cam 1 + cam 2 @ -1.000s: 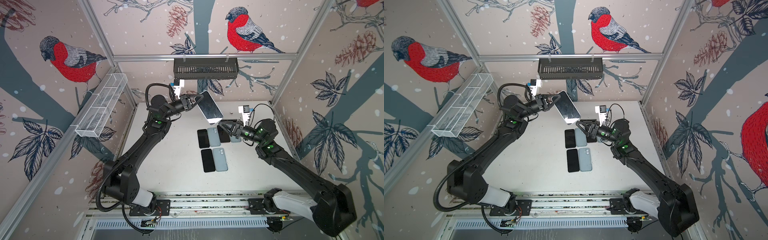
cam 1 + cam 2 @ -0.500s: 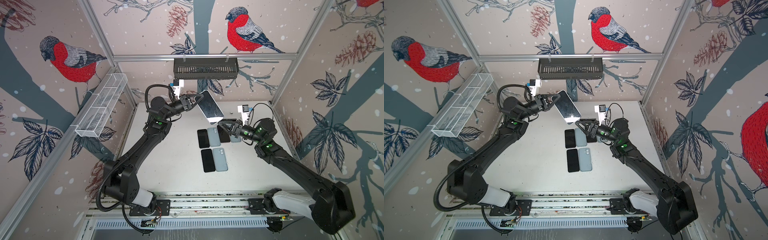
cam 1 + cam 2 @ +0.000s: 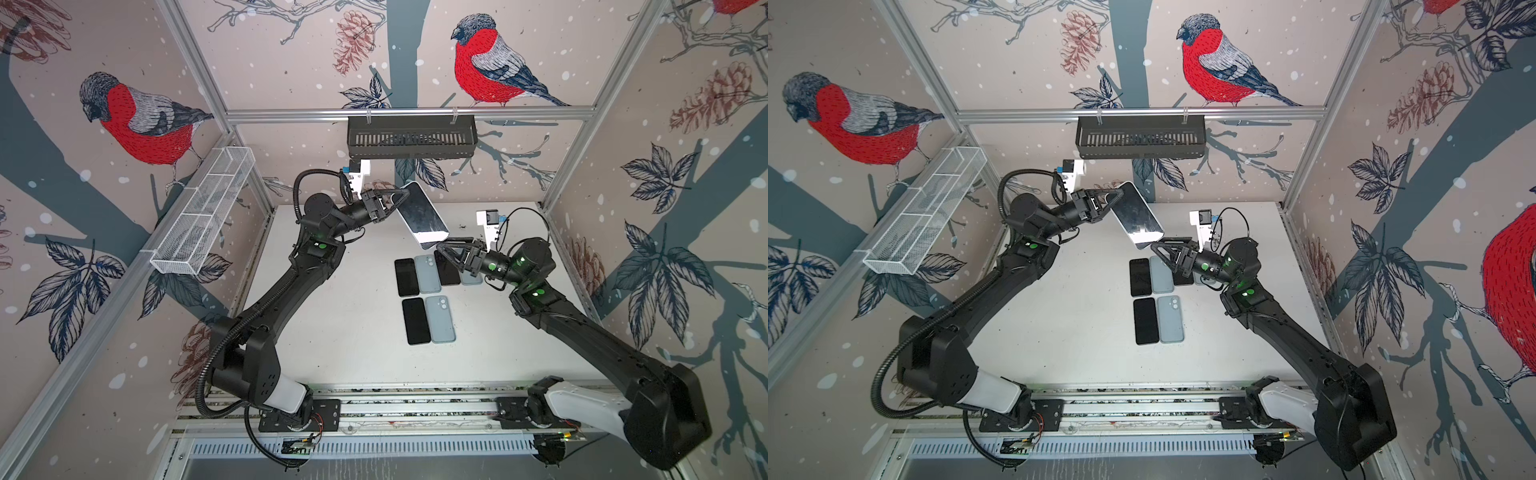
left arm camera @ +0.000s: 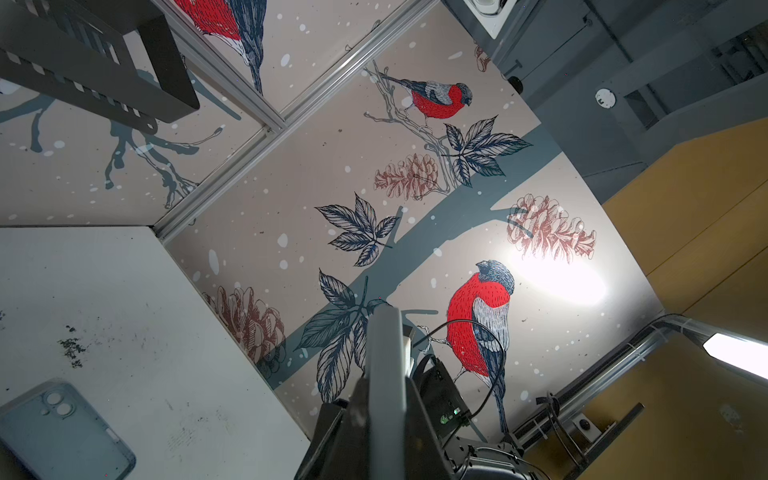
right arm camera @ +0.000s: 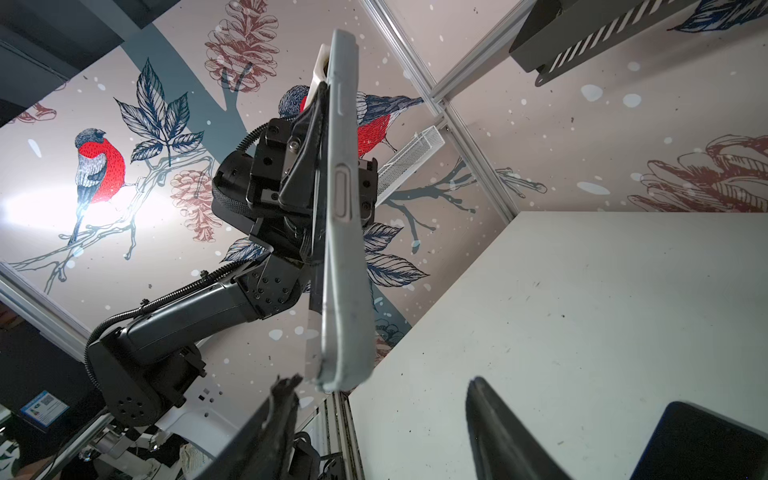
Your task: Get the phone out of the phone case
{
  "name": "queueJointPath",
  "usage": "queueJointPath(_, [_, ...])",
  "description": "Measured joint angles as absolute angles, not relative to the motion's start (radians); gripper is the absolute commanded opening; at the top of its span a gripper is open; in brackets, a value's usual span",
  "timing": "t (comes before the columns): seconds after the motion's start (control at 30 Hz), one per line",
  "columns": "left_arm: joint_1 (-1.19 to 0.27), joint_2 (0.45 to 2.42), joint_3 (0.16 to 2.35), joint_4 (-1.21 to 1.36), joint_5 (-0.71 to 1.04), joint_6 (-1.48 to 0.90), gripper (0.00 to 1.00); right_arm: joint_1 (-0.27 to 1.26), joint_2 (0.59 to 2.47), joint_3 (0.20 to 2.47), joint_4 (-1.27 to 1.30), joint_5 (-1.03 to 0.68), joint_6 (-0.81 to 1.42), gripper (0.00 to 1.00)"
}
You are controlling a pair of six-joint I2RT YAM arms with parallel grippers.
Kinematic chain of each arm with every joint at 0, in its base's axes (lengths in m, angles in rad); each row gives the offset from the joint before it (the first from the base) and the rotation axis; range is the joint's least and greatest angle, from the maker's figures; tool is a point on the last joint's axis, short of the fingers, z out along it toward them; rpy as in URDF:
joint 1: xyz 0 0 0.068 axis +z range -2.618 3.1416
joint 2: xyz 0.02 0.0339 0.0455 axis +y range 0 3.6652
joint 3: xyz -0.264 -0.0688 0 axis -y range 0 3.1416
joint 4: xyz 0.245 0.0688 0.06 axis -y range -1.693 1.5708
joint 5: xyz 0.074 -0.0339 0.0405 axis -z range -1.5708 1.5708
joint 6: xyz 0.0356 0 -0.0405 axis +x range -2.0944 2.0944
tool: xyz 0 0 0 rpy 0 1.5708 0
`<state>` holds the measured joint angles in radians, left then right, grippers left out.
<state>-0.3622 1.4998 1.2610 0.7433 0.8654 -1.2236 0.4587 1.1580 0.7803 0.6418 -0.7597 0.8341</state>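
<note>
Underneath, scuffed white tabletop [image 3: 332, 332] with phones [image 3: 415, 321], amid bullfinch-printed walls [image 3: 291, 62].

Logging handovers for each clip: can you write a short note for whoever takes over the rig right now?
Left end effector: shut on the cased phone, held tilted above the table.
Right end effector: open, empty, jaws at the phone's lower corner.
Done: bare phones and empty cases lie paired on the table, one pair partly hidden by the right arm.
Left: peel the case off the held phone, set both down.
</note>
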Motion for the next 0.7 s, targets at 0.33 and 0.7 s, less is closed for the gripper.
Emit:
queueJointPath(0.33, [-0.363, 1.501, 1.261, 0.779, 0.864, -1.238, 0.0, 0.457, 1.179, 0.775, 0.666, -0.762, 0.834, 0.66])
queueJointPath(0.7, [-0.393, 1.52, 1.263, 0.833, 0.818, -1.256, 0.0, 0.431, 1.228, 0.794, 0.702, -0.801, 0.833, 0.66])
